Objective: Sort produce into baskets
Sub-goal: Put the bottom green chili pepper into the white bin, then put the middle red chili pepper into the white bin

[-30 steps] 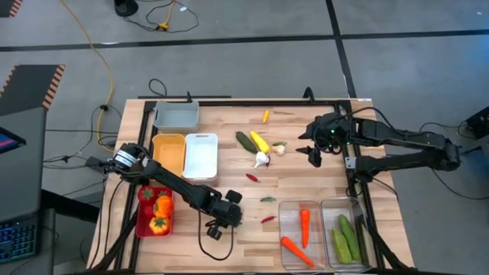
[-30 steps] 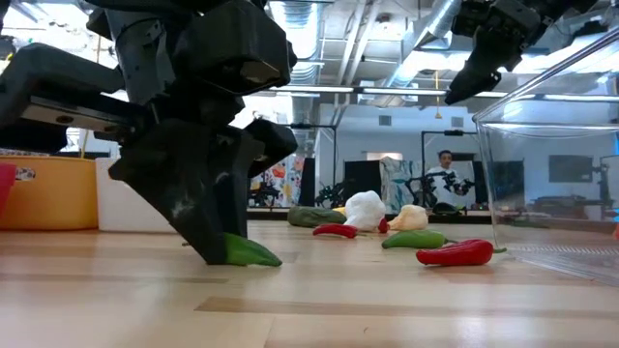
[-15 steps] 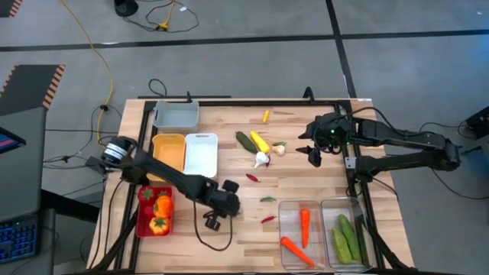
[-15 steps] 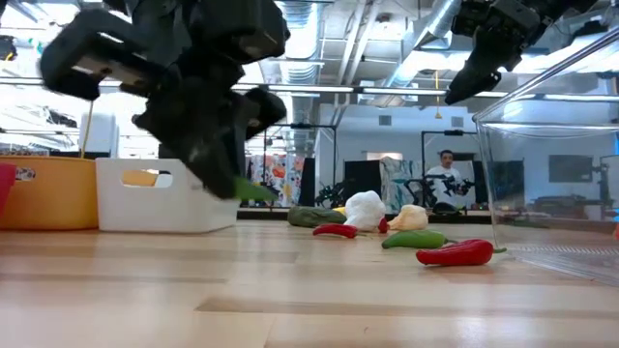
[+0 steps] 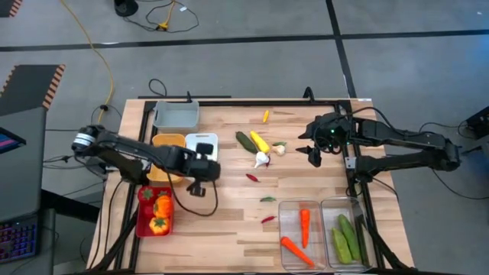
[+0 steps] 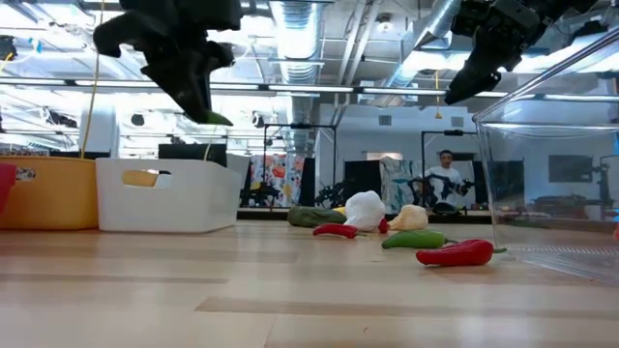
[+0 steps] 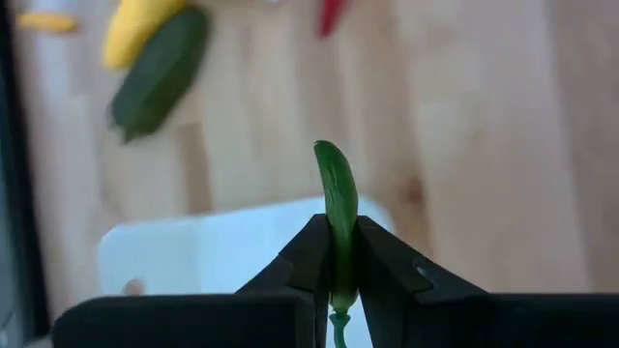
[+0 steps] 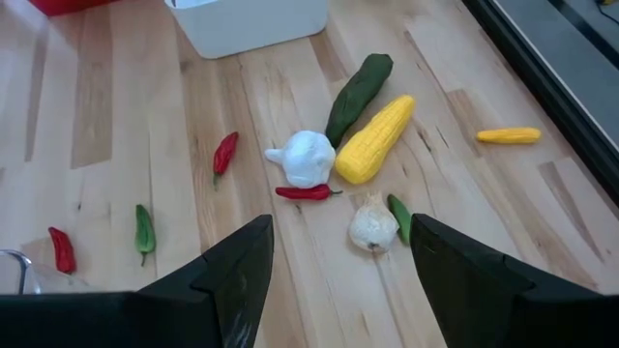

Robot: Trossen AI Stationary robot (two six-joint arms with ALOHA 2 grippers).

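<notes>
My left gripper [image 5: 202,150] is shut on a small green chili [image 7: 338,198] and hangs above the white basket [image 5: 200,162]; in the low view the chili [image 6: 215,118] shows under the fingers, high over the basket [image 6: 169,195]. My right gripper [image 5: 313,154] is open and empty, hovering above the table at the right, near loose produce: dark cucumber [image 8: 358,87], corn [image 8: 375,141], two white garlics [image 8: 305,159], red chilies [image 8: 224,153], a green chili [image 8: 143,230]. The yellow basket [image 5: 168,150], grey basket [image 5: 176,114] and red basket [image 5: 154,212] stand at the left. My left gripper pinches the green chili between its two fingers, near its stem end [image 7: 338,275]. The stem shows behind the fingertips, and most of the chili sticks out past them. The fingers slant downward. The chili is lifted clear, above the white basket.
Two clear baskets [image 5: 302,233] [image 5: 345,235] at the front right hold carrots and cucumbers. The red basket holds orange and red peppers. A small yellow piece [image 5: 265,116] lies near the far edge. Chilies [image 5: 267,219] lie on the wood mid-table.
My left gripper has risen from the table's near middle with the green chili. It has gone toward the far left, until it hangs over the white basket. The chili, which touched the wood before, is lifted clear.
</notes>
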